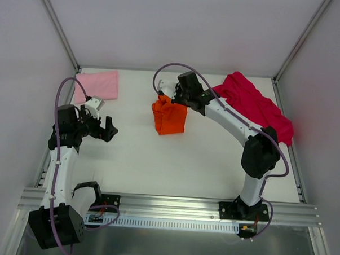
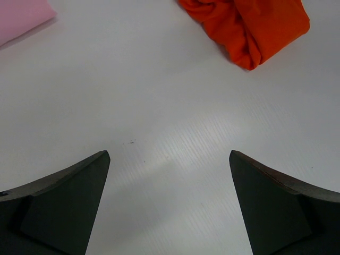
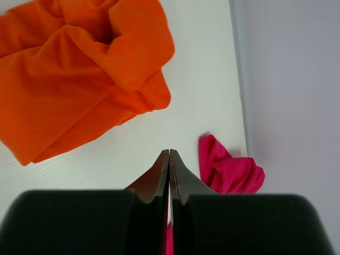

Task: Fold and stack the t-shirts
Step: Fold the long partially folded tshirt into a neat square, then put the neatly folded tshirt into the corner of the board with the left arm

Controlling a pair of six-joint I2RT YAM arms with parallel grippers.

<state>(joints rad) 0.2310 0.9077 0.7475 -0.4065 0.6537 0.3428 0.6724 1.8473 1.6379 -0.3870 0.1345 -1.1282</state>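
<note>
Progress is roughly a third. The pink shirt [image 1: 97,83] lies folded flat at the far left of the counter [image 1: 157,166]. The orange shirt [image 1: 169,118] sits mid-counter as a lumpy bundle with loose folds, and I judge it half done. The magenta shirt [image 1: 255,103] is an unfolded heap at far right. Nothing is stacked yet.

The left gripper [image 1: 107,128] hovers over bare counter, well apart from every shirt, fingers spread wide and empty. The right gripper [image 1: 165,100] is at the orange shirt's far edge.

The right wrist view shows what the top view hides: the right fingers [image 3: 159,172] are pressed together, nothing seen at the tips, and the orange cloth lies just beyond them. A thin magenta sliver shows low in the seam; I cannot tell what it is. Only the top view shows the whole layout. The left wrist view catches just a pink corner and the orange bundle's creases.
</note>
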